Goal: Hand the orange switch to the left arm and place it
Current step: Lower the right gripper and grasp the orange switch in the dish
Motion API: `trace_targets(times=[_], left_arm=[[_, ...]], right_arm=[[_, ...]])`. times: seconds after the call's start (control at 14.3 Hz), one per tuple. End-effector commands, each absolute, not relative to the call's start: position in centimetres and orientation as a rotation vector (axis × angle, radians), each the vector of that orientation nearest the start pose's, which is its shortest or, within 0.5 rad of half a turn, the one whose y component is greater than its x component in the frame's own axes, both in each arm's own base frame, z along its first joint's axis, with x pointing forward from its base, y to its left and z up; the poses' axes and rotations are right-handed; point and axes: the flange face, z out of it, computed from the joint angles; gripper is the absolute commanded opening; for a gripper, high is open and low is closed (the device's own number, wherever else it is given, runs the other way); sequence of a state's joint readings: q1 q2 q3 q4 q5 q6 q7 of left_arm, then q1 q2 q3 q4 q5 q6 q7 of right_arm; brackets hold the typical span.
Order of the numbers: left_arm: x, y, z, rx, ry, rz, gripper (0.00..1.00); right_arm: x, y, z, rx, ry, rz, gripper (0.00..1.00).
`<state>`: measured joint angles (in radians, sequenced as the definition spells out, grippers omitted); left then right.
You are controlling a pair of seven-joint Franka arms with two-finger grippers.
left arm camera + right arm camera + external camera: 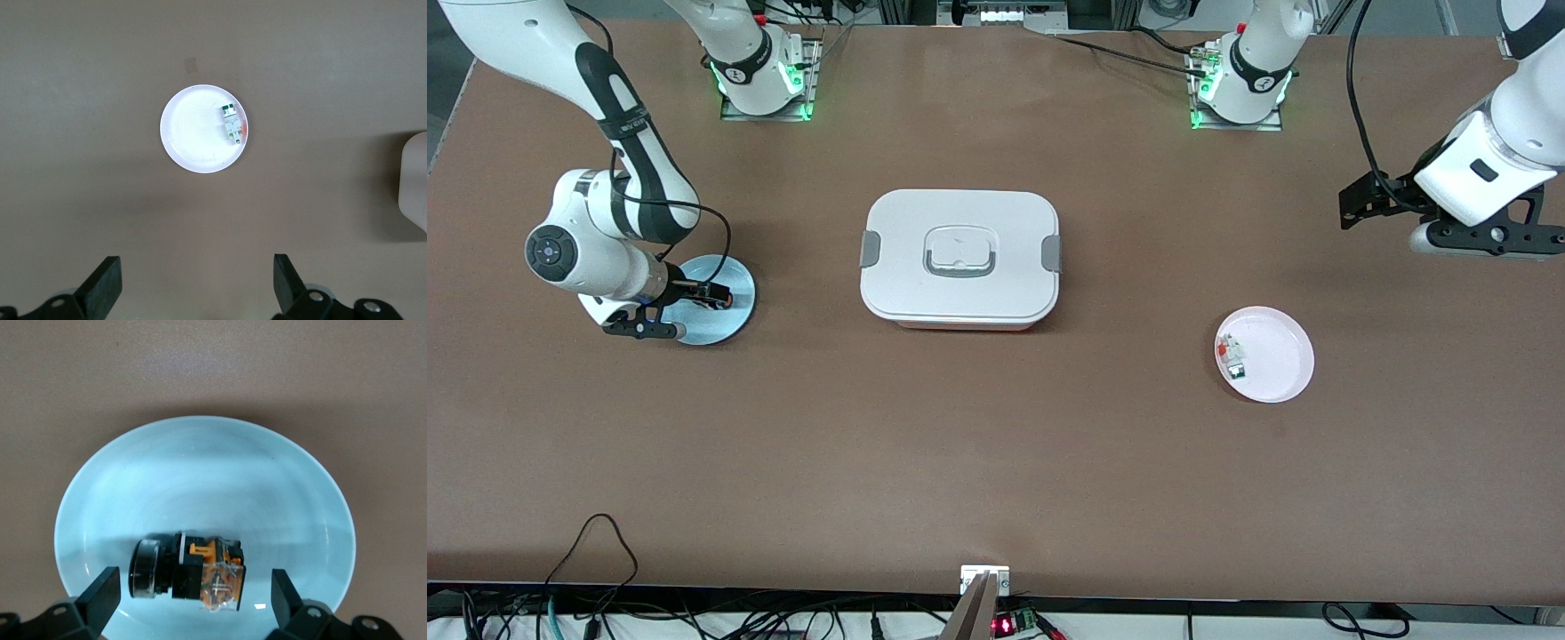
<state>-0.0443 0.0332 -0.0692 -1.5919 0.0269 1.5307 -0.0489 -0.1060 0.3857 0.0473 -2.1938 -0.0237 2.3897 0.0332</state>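
pink plate (1280, 373): nearest the front camera, toward the left arm's end of the worktop (996, 462); holds small red, white and green parts (1232, 356), not the task's thing.

blue plate (729, 311): toward the right arm's end, a little farther from the front camera than the pink plate; carries the switch.

switch (187, 572): lies on its side in the blue plate, on the part of the dish closest to the right wrist camera. Black round end and clear-orange block end; long axis runs across the gap between the fingers, so as I read it the fingers would close on its two ends, not its flanks.

right gripper (713, 296): low over the blue plate, fingers (100, 590) apart and straddling the switch, not clamped on it. Clearly the arm nearer the switch; a descent and a close look like the coming move.

box (960, 258): mid-worktop, between the two plates, lid latched. It sits on the straight line from blue plate to pink plate, so any carry must go over or around it.

left gripper (1485, 236): up in the air over the worktop, toward the left arm's end, well apart from the switch, fingers (103, 283) spread, holding nothing; it waits. Pink plate lies in its wrist view, with a corner of the box at the picture's edge.
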Motion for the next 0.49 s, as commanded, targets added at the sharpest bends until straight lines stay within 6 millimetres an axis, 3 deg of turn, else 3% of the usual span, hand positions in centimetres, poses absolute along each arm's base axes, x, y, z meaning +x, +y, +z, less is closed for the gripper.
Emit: trace_targets(times=[0.0,0.21,0.28,0.35,0.42], left_arm=[[55.2,-6.1,60.0,-3.100,0.109,0.143,1.00],[55.2,-6.2,60.0,-3.101,0.107,0.148,1.00],[55.2,-6.2,60.0,-3.101,0.107,0.148,1.00],[55.2,-6.2,60.0,-3.101,0.107,0.148,1.00],[55.1,-6.2,60.0,-3.101,0.104,0.151,1.00]], right_arm=[[53.4,-2.7,18.8,-3.117,0.118,0.277,1.00],[53.4,-2.6,18.1,-3.113,0.121,0.279,0.98],[53.3,-2.7,17.8,-3.111,0.123,0.288,0.91],[53.2,-2.6,17.7,-3.111,0.116,0.291,0.62],[53.2,-2.5,17.7,-3.111,0.114,0.293,0.39]])
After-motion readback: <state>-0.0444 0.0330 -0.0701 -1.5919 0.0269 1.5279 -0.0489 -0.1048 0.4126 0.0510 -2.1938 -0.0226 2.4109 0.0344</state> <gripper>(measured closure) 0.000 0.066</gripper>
